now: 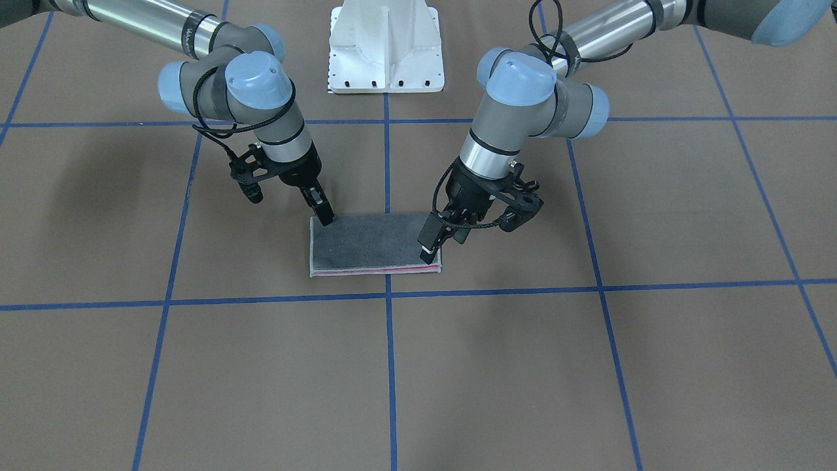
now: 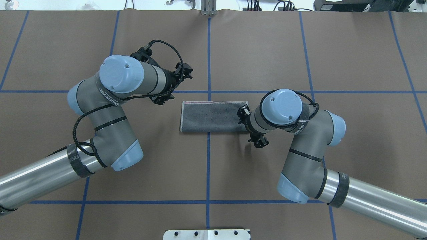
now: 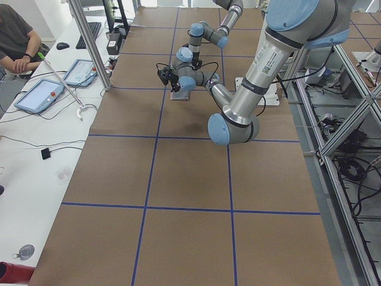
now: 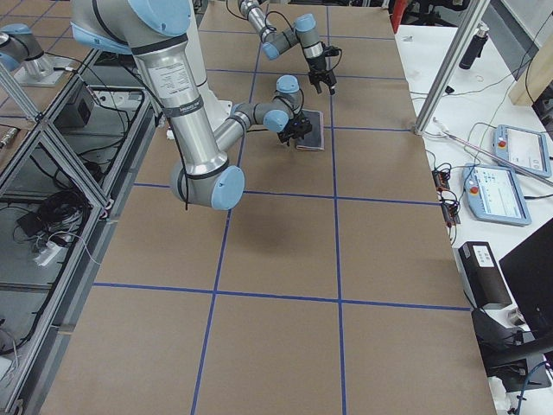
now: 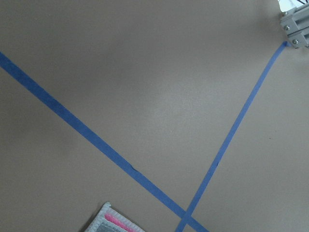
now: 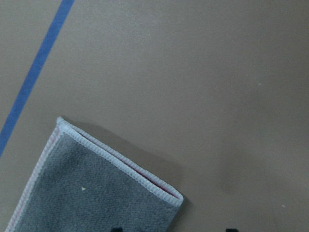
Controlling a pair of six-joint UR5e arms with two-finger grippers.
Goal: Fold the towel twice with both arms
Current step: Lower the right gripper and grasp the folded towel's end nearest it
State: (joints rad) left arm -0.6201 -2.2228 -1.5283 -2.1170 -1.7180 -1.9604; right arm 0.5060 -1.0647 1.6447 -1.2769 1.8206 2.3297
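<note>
1. Lying flat on the brown table (image 1: pixel 654 379), the towel (image 1: pixel 366 243) is folded in 2 with its grey face up. It straddles the middle blue tape line (image 1: pixel 390 366), and a pink strip shows along its long edge away from the robot.
2. The right gripper (image 1: pixel 322 210) hangs tilted over the towel's corner at the robot's right end, on the side nearest the robot. Its 2 fingertips (image 6: pixel 116 230) show apart at the bottom of the right wrist view, gripping nothing. Whether it touches the cloth I cannot tell.
3. The left gripper (image 1: pixel 443 243) leans raised above the towel's opposite short end, jaws parted and empty.
4. The left wrist view catches only 1 towel corner, at its lower edge.
</note>
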